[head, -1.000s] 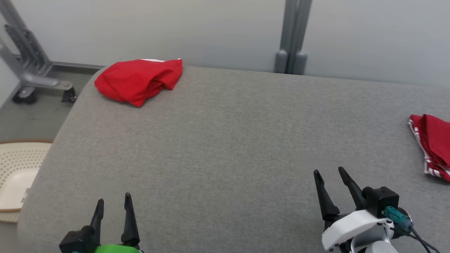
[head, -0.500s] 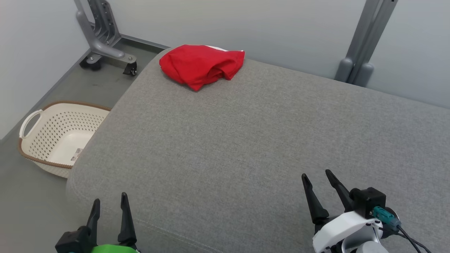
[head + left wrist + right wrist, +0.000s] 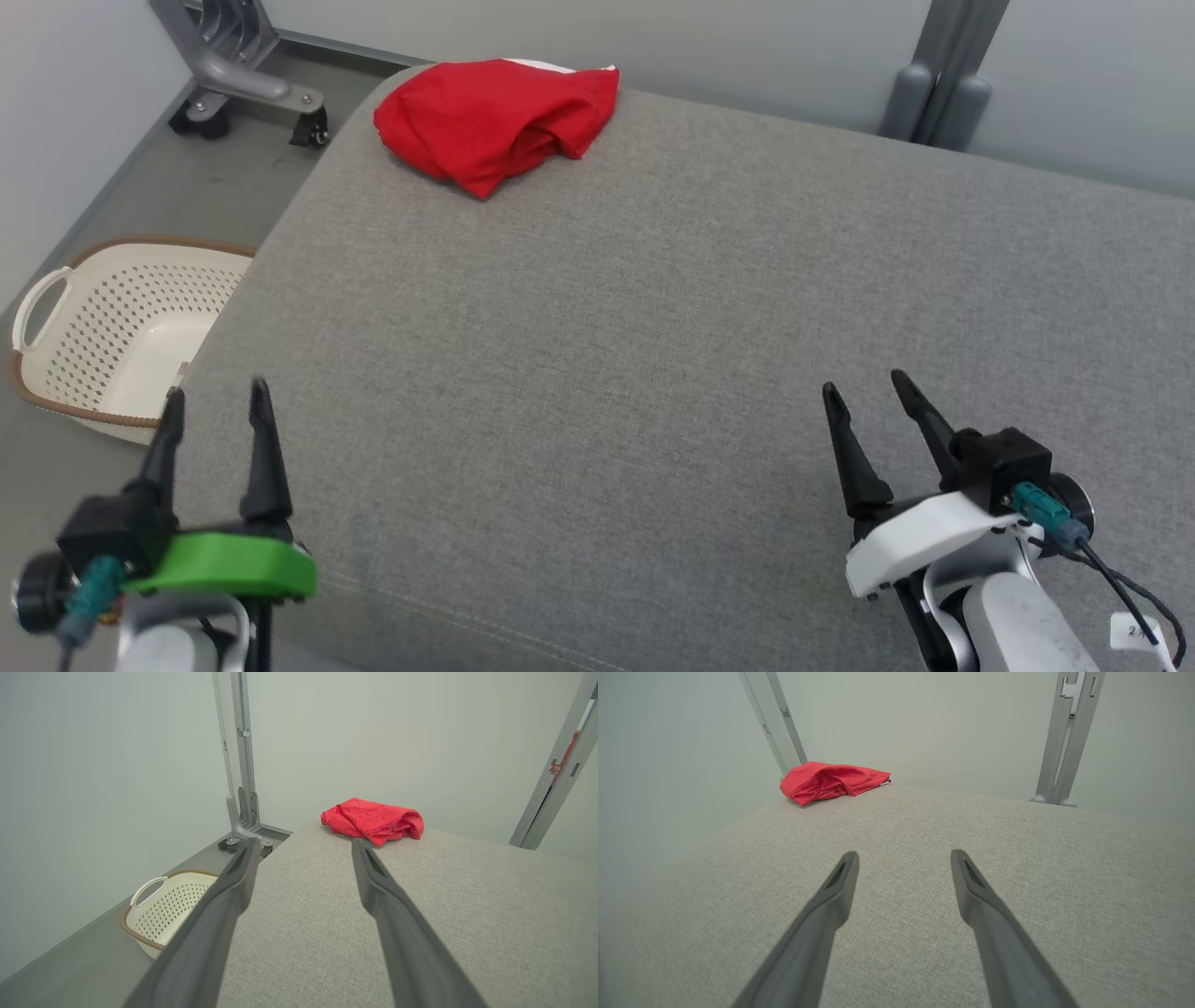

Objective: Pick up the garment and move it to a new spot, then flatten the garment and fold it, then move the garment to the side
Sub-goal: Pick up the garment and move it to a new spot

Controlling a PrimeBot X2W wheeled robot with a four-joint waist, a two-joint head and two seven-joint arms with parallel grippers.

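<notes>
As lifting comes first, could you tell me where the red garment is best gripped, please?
Probably pinch the raised ridge of folds on the red garment, coming down from above on its near side. It lies crumpled at the far left corner of the grey cushion, so bunched layers stand up there, while its edges lie flat.

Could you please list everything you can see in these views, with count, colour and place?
garment: one, red with a white edge, bunched at the far left corner of the padded surface
padded surface: one, grey fabric, across the middle of the head view
laundry basket: one, cream with a brown rim, on the floor left of the surface
wheeled frame leg: one, grey metal, on the floor beyond the basket
upright post: one, grey, behind the surface's far edge
left end effector: one, black on a green mount, open and holding nothing, near left
right end effector: one, black on a white mount, open and holding nothing, near right
</notes>
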